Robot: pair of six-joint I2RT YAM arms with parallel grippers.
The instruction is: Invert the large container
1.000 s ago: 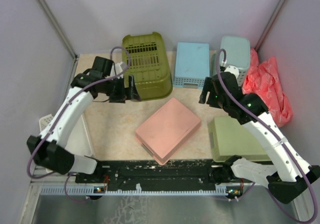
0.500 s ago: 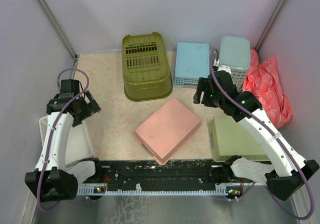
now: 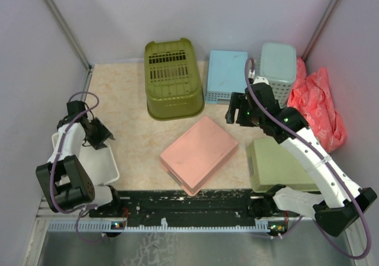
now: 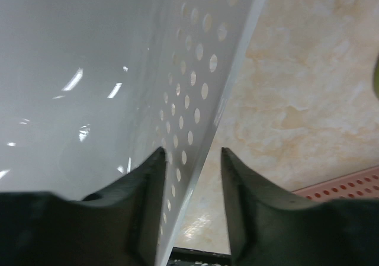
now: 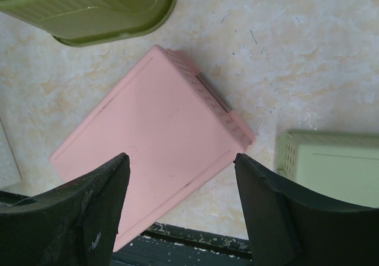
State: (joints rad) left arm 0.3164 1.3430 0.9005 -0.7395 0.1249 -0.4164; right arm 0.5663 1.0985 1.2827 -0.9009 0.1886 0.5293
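The left gripper's [image 4: 190,152] 2 dark fingers stand parted, one on each side of the perforated wall of a white tray [image 4: 89,70] at the near left. They are not seen to clamp it, and nothing is carried. The right gripper's [image 5: 180,159] 2 fingers are spread wide and empty, hanging above a pink container [image 5: 148,141] that lies in the middle of the table [image 3: 124,94].

The large container [image 3: 173,79] sits at the far side, left of centre, its slotted bottom facing up and its rim down on the table. By that showing the turn looks done, with both grippers well apart from the tub. What seems left is for the left gripper to grasp the white tray and move it.

The left arm is folded tight over its base at the near left edge, its wrist pointing down at the white tray. The right arm reaches up and inward from the near right, elbow raised over a pale-green tray [image 3: 278,165], wrist tipped down near a blue container [image 3: 228,73] that stands just right of the tub.
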